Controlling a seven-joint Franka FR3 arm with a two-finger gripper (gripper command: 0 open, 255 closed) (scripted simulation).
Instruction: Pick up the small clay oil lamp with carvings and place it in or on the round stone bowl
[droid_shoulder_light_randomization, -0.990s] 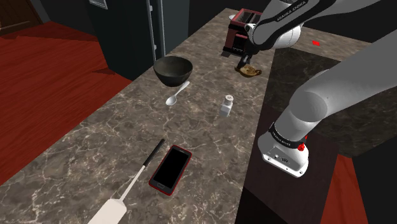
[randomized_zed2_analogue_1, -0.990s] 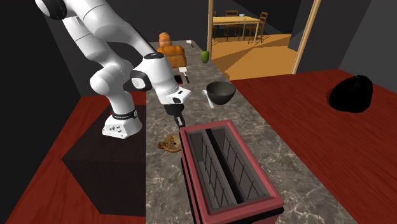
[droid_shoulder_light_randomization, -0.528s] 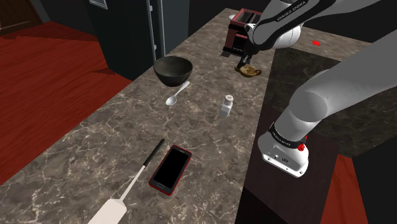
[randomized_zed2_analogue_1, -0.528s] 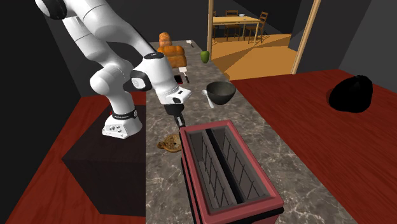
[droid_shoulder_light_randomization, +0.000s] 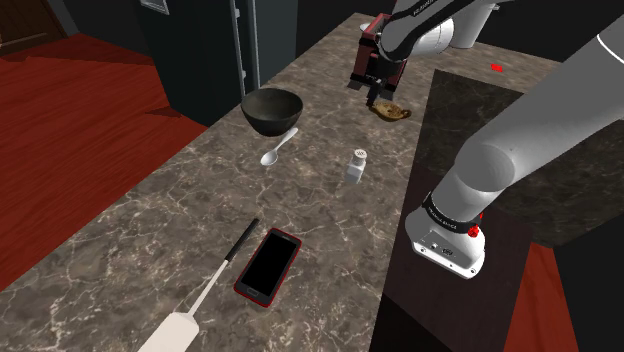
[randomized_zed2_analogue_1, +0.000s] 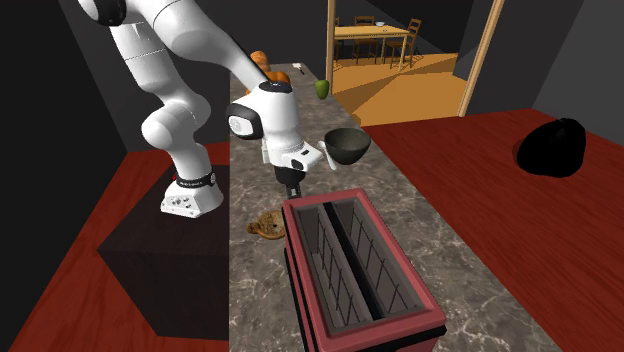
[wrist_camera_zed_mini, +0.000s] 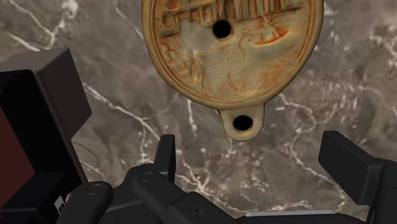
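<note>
From the shoulder, I see the lamp (droid_shoulder_light_randomization: 390, 111) lying on the tabletop (droid_shoulder_light_randomization: 200, 220), well apart from the bowl (droid_shoulder_light_randomization: 272, 110). The second exterior view puts my fingers (randomized_zed2_analogue_1: 293, 187) above the tabletop near the toaster (randomized_zed2_analogue_1: 360, 270), with the lamp (randomized_zed2_analogue_1: 267, 226) beside it. At the wrist, the fingers (wrist_camera_zed_mini: 167, 156) stand open, holding nothing; the lamp (wrist_camera_zed_mini: 232, 51) lies beyond them.

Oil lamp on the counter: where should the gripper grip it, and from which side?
Likely from straight above, closing across the small spout that sticks out from its round body. It lies flat on the counter, carved face up, a low disc, but the spout, a short stub, gives opposing sides. The gripper is open above it.
</note>
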